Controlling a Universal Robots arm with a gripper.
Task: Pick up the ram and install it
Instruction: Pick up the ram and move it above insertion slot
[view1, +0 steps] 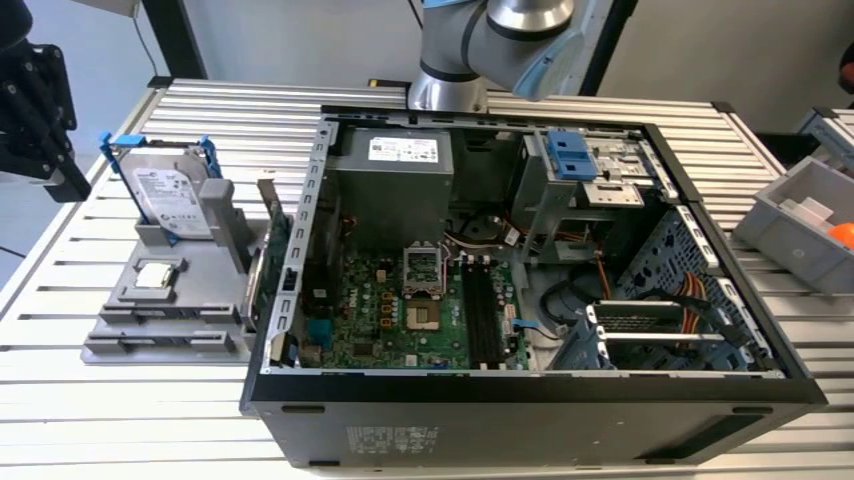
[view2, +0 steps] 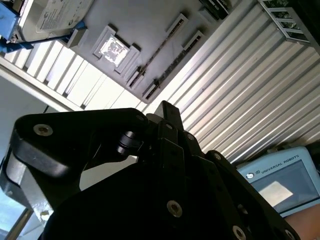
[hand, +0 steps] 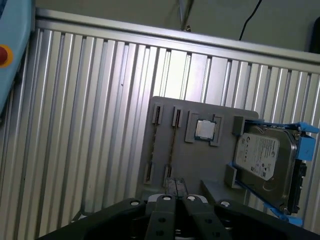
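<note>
The ram (hand: 172, 145) is a thin stick standing on edge between two clips of the grey fixture (hand: 210, 165); it also shows in the second wrist view (view2: 157, 50). A second thin stick (hand: 152, 145) stands beside it. In the exterior view the fixture (view1: 167, 320) lies at the left of the open computer case (view1: 534, 400), whose long black motherboard slots (view1: 483, 312) show inside. My gripper (hand: 175, 184) hangs well above the fixture, short of the ram, its fingers together and holding nothing. Its fingertip (view2: 167, 107) shows in the second wrist view. The arm (view1: 494, 40) rises behind the case.
On the fixture sit a silver hard drive with blue rails (view1: 174, 195) and a square chip (hand: 204, 129). A green expansion card (view1: 274, 270) stands beside the case. A black object (view1: 34, 120) hangs at the exterior view's left; grey bins (view1: 801, 215) sit at its right. A pendant (view2: 280, 180) is held in a person's hand at the table's edge.
</note>
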